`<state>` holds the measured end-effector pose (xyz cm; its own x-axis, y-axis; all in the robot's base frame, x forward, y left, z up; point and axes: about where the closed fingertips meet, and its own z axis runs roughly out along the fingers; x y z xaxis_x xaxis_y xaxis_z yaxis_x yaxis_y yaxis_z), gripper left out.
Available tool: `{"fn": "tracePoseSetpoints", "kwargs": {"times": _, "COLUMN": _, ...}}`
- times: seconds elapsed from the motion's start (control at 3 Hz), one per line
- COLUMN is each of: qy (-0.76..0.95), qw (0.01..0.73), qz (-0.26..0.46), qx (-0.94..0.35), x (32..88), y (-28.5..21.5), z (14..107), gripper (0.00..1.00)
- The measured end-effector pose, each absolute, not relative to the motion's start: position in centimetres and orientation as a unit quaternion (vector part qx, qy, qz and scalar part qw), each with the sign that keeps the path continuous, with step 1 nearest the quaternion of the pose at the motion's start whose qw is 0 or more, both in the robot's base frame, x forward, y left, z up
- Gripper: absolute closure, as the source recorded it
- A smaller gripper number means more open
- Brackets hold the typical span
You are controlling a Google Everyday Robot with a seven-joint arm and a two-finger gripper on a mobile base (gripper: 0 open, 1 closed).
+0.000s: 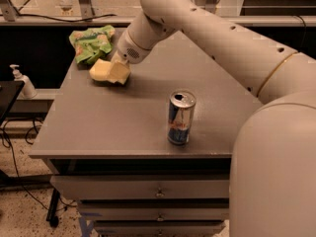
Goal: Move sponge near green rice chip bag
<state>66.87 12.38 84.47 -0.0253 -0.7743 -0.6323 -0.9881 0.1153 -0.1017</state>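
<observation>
Grey tabletop [98, 127], reported front to back. Nearest you, a blue-and-silver can [180, 117] stands upright, well apart from everything else. Further back on the left, your hand [120, 72] is clamped on the sponge [101, 70], low at the surface. Just beyond it, the green rice chip bag [91, 42] lies crumpled at the far left corner.
</observation>
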Motion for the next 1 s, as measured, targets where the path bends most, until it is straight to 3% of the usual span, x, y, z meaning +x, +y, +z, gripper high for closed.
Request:
{"fn": "tracePoseSetpoints", "kwargs": {"times": 0.33, "qy": 0.682, "qw": 0.281, "qz": 0.201, "qx": -0.644, "x": 67.03, "y": 11.32, "z": 82.92, "gripper": 0.82}}
{"fn": "tracePoseSetpoints", "kwargs": {"times": 1.0, "qy": 0.68, "qw": 0.28, "qz": 0.206, "qx": -0.646, "x": 67.31, "y": 10.75, "z": 82.56, "gripper": 0.35}}
